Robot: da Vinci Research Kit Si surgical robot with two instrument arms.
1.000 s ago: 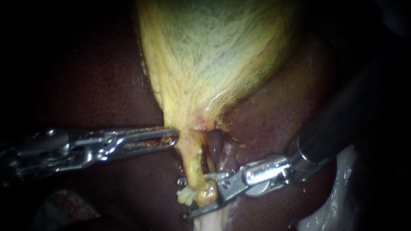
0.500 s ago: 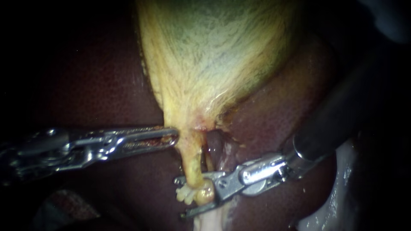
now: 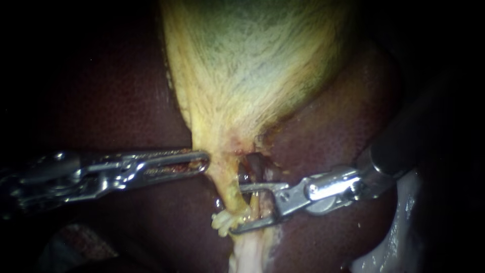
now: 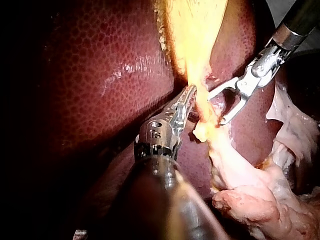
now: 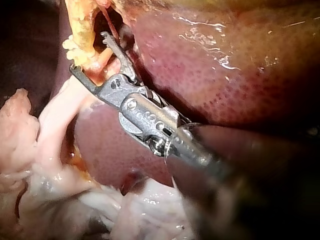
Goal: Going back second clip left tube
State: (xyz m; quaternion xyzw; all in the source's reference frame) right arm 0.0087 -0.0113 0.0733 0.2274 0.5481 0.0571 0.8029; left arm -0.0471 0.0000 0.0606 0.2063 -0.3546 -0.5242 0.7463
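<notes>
Two jaws of the right instrument (image 3: 241, 206), held apart, have been drawn rightward; the left tube (image 3: 230, 189) lies between them, so withdrawal seems begun. The gallbladder (image 3: 252, 76) is clamped by the left instrument (image 3: 202, 163).

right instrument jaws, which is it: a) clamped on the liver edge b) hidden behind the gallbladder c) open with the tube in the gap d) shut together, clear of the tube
c: a clear gap shows between the jaws of the right instrument, and the tube below the gallbladder runs through that gap.
</notes>
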